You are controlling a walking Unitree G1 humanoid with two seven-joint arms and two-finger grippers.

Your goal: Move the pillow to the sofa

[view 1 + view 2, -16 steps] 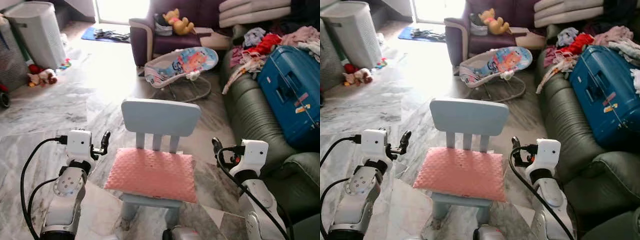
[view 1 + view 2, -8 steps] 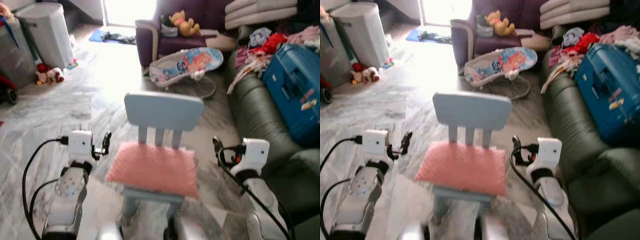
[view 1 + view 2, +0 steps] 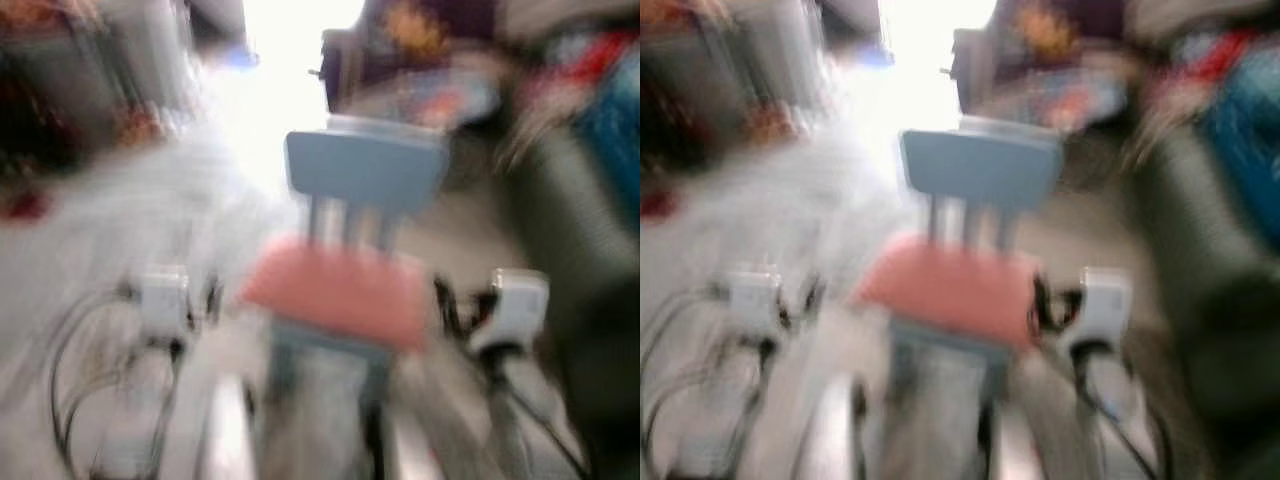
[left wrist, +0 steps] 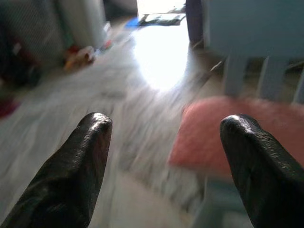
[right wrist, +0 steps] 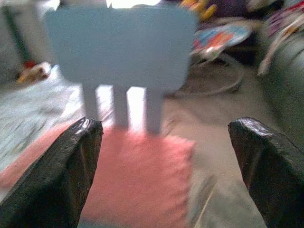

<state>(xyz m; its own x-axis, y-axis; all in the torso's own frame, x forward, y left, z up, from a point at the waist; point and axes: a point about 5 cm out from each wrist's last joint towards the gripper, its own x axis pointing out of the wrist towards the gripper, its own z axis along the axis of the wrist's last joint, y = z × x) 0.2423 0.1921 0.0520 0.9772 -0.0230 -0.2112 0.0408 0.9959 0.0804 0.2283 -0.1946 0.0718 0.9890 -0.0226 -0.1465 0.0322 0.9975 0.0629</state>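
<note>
Pillow [image 3: 335, 293] on chair [image 3: 365, 170] between both wide-open, empty jaws.

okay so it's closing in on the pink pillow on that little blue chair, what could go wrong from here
The head views are badly blurred, so aim at the pink pillow may be off. The left pincer and right pincer are open on either side of the blue chair; a finger could bump the chair and tip it.

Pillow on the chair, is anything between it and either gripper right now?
Nothing visible does. The pink pillow lies on the seat of the blue chair, and both wrist views show it off to one side, partly behind a finger. The left gripper and right gripper flank the seat. The head views are blurred, so small obstacles could be missed.
</note>
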